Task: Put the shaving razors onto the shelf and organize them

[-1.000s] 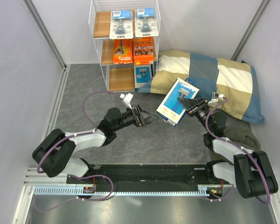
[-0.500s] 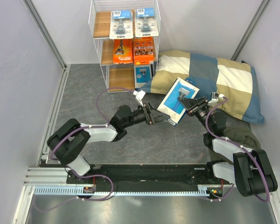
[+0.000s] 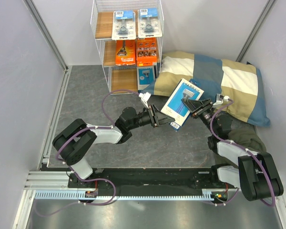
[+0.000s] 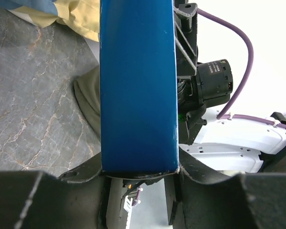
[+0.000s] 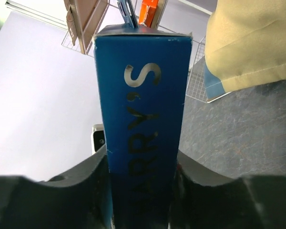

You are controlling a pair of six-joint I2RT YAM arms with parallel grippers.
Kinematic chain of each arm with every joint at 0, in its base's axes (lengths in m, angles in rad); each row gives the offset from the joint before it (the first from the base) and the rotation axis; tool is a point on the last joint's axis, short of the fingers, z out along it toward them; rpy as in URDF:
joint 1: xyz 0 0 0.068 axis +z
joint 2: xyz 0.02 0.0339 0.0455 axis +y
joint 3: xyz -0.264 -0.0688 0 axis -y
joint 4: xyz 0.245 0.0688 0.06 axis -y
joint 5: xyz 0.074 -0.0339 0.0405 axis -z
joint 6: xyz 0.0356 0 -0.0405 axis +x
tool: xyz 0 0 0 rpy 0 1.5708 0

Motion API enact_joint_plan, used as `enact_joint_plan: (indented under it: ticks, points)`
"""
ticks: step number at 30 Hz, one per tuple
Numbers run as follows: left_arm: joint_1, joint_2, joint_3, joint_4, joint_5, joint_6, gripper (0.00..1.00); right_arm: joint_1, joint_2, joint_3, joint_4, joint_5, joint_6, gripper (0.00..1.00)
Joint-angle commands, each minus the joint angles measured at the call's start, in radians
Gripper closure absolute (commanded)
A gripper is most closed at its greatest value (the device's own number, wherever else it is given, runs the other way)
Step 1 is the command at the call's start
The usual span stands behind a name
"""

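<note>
Plainly found the left gripper [image 3: 166, 120] set narrow, both fingers [image 4: 38, 200] flat against the broad faces of the blue box [image 3: 181, 106] at its 7 o'clock corner, only the thin blue edge visible between them in the left wrist view. Found the right gripper [image 3: 196, 109] opening a little wider on the box's 3 o'clock edge, lettered spine upright between its pads in its own view. Read the right as letting go and the left as clamped on the one pack, held tilted and seemingly clear of the table [image 3: 86, 100], just beside the checked pillow [image 3: 219, 81] at 2 o'clock.

Judged the box light, stiff cardboard, smooth and a little slippery, likely to dent under a hard squeeze. Thought it best taken across the thin dimension, near a corner or edge.

Placed the shelf [image 3: 104, 25] at 11 o'clock from the box, well apart. Counted there two clear blister packs [image 3: 124, 25] on the top tier, two orange packs [image 3: 125, 52] on the middle, and a second blue box [image 3: 146, 76] on the bottom, with bare wood at its 9 o'clock. Judged that gap the spot for the held box.
</note>
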Motion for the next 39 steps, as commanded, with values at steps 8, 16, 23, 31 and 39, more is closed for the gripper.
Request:
enact_joint_plan:
  ticks: [8, 16, 23, 31, 39]
  points:
    - [-0.001, 0.001, 0.036, 0.085, -0.006, -0.013, 0.78, 0.001, -0.015, 0.032, 0.019, -0.034, -0.028, 0.13]
    - [0.062, -0.023, 0.015, 0.082, -0.006, -0.010, 0.79, 0.001, -0.068, 0.034, -0.067, -0.030, -0.069, 0.04]
    - [0.159, -0.092, -0.102, 0.079, 0.011, -0.007, 0.80, 0.001, -0.075, 0.023, -0.084, -0.033, -0.077, 0.03]
    - [0.314, -0.219, -0.283, 0.071, 0.024, -0.007, 0.80, 0.001, -0.062, 0.015, -0.090, -0.039, -0.088, 0.02]
    - [0.429, -0.333, -0.421, -0.013, -0.026, -0.001, 0.80, 0.001, -0.042, 0.012, -0.089, -0.046, -0.091, 0.02]
